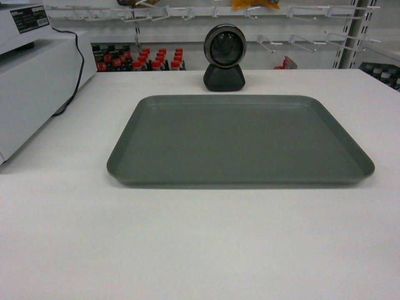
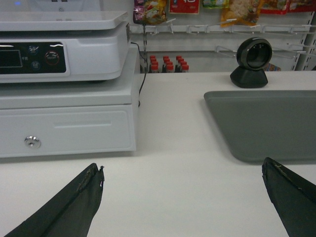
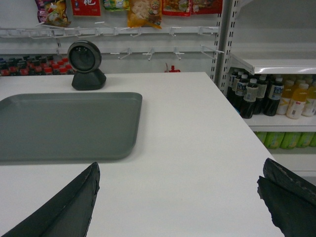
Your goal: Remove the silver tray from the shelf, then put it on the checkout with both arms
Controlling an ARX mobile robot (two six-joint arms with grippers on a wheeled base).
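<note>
Your silver tray [image 1: 240,139] lies flat on the checkout [image 1: 200,250]; with left gripper [image 2: 182,197] and right gripper [image 3: 177,197] spread empty, lift both clear without nudging it

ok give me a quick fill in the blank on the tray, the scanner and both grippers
1. The silver tray lies flat on the white ____.
2. The black scanner stands just ____ the tray's far rim.
3. The left gripper and the right gripper each have jaws that are ____, holding nothing.
4. The tray itself carries ____ objects.

Missing words: checkout; behind; open; no
</note>
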